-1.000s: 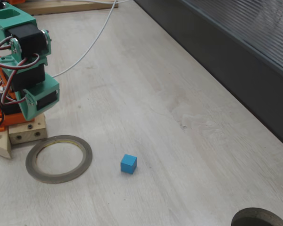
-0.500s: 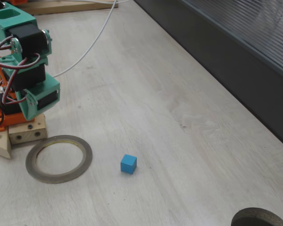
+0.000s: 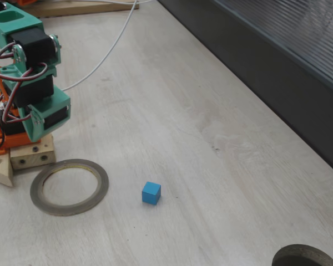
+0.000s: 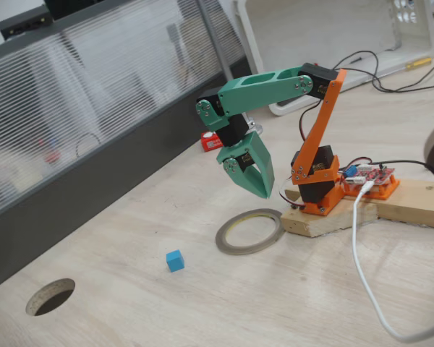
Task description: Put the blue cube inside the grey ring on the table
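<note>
The blue cube sits alone on the pale wood table, about one ring-width from the grey ring. The ring lies flat just in front of the arm's wooden base block. In a fixed view my green gripper hangs pointing down above the ring's far edge, well clear of the cube. Its jaws meet at the tips, shut with nothing between them.
The arm's orange base stands on wooden blocks beside the ring. A white cable trails across the table. A dark round hole is cut in the table beyond the cube. A dark ribbed wall borders one side.
</note>
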Robot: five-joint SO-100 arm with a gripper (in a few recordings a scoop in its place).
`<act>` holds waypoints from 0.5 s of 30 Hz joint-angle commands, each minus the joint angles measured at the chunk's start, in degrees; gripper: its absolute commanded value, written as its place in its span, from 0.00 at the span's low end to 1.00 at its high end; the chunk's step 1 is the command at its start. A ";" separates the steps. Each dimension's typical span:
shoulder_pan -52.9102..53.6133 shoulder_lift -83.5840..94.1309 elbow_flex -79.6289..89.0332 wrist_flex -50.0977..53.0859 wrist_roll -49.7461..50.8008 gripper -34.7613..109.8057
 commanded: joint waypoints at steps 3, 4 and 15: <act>0.44 0.97 -0.18 0.35 0.79 0.25; 0.44 0.97 -0.18 0.35 0.79 0.25; 0.35 0.97 -0.18 -8.17 0.88 0.25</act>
